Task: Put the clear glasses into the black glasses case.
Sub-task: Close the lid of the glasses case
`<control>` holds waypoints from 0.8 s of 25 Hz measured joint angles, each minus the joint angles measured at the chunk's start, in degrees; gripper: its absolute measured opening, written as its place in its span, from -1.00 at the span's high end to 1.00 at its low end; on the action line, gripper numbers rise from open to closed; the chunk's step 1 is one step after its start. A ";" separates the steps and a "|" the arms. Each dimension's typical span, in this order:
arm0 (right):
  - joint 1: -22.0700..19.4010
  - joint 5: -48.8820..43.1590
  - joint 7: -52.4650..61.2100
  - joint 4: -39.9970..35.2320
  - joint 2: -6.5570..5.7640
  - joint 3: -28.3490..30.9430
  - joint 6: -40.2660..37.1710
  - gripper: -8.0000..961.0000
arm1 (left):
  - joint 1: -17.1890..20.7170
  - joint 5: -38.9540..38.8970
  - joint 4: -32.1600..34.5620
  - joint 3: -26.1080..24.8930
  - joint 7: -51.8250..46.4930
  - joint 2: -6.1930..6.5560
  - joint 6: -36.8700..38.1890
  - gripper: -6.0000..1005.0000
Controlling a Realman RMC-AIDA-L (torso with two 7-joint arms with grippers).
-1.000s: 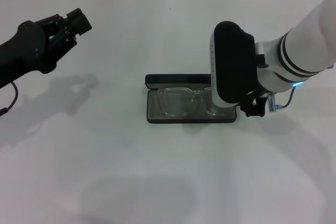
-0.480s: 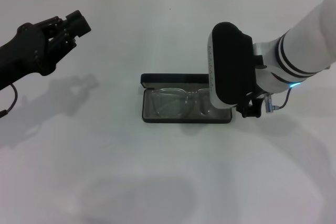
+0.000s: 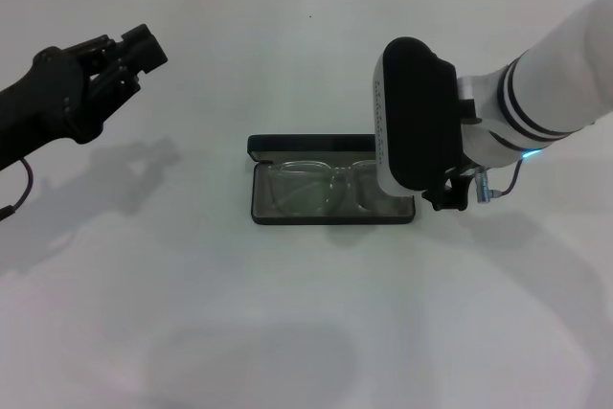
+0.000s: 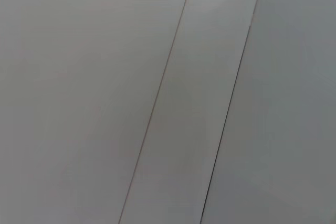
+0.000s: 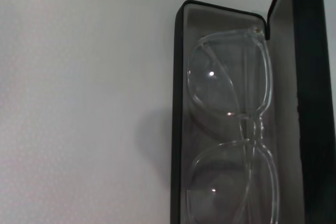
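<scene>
Clear glasses (image 3: pixel 316 186) (transparent, squarish) fill black glasses case (image 3: pixel 330 216).

No readable text, label, brand, number or sign anywhere in the three views. Nothing printed on the black glasses case (image 3: pixel 330 193), on the clear glasses (image 3: pixel 321 187) lying inside it, on the white counter (image 3: pixel 287 313), or on either arm.
</scene>
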 joint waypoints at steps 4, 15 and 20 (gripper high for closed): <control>-0.09 0.20 -0.01 -0.02 0.00 -0.14 0.66 0.74 | 0.12 0.02 0.00 -0.01 0.00 0.00 0.06 0.63; -6.81 -2.57 4.17 -11.57 0.00 -0.75 -5.52 0.74 | 0.40 0.03 0.00 -0.02 0.00 0.02 0.31 0.63; -13.54 -3.92 4.86 -21.84 -0.01 -0.30 -8.71 0.74 | -0.05 0.02 0.06 -0.01 -0.25 0.01 0.43 0.63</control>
